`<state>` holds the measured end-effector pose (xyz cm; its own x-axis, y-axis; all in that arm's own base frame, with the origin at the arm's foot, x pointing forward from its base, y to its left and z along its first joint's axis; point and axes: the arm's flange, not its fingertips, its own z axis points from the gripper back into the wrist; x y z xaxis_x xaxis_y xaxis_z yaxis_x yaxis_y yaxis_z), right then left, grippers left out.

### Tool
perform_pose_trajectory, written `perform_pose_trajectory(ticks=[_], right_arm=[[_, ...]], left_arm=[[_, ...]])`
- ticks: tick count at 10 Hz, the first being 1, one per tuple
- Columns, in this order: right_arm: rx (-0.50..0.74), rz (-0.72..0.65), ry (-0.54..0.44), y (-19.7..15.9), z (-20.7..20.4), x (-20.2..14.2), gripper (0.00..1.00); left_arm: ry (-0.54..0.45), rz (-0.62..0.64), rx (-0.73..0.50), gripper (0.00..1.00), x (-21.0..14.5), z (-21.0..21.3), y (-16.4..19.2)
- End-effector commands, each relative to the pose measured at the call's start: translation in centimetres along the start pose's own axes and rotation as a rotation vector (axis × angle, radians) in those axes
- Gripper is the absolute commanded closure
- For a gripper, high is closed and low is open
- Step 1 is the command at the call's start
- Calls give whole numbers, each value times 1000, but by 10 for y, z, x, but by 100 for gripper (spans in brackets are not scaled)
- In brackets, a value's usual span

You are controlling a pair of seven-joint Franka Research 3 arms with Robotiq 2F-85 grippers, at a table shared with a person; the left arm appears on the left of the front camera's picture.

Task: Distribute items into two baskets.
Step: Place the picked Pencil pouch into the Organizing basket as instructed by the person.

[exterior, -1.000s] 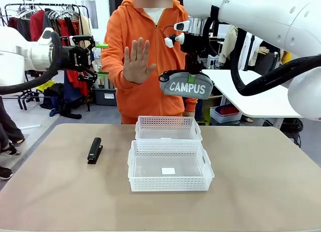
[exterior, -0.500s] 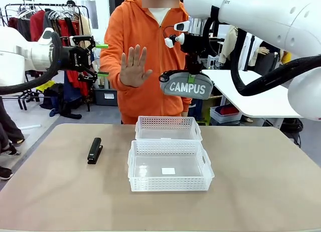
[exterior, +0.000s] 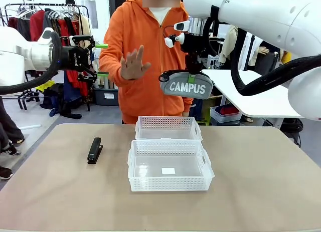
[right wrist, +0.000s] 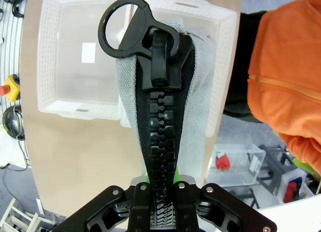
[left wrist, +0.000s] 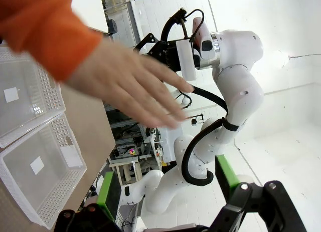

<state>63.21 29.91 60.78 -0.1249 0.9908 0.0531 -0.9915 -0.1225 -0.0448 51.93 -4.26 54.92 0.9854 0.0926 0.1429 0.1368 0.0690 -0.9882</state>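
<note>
The grey cloth zip pouch (exterior: 186, 86) looks softly woven, its chunky black zip (right wrist: 160, 142) moulded plastic. The near translucent white lattice basket (exterior: 170, 183) and the far basket (exterior: 168, 133) are smooth, faintly glossy plastic; the tan desk (exterior: 261, 192) is matt.

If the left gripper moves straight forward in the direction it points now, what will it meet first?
Most likely the person's raised hand: the open left gripper points sideways at it. Depth is unclear, so the gripper might pass just beside it.
</note>
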Motion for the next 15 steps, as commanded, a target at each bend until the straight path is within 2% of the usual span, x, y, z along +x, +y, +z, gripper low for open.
perform_pose_trajectory(ticks=[1, 15], right_arm=[[-8, 0, -2, 1, 2, 1, 100], [-8, 0, -2, 1, 2, 1, 100]], left_arm=[[-2, -2, -2, 0, 0, 2, -1], [-2, -2, -2, 0, 0, 2, -1]])
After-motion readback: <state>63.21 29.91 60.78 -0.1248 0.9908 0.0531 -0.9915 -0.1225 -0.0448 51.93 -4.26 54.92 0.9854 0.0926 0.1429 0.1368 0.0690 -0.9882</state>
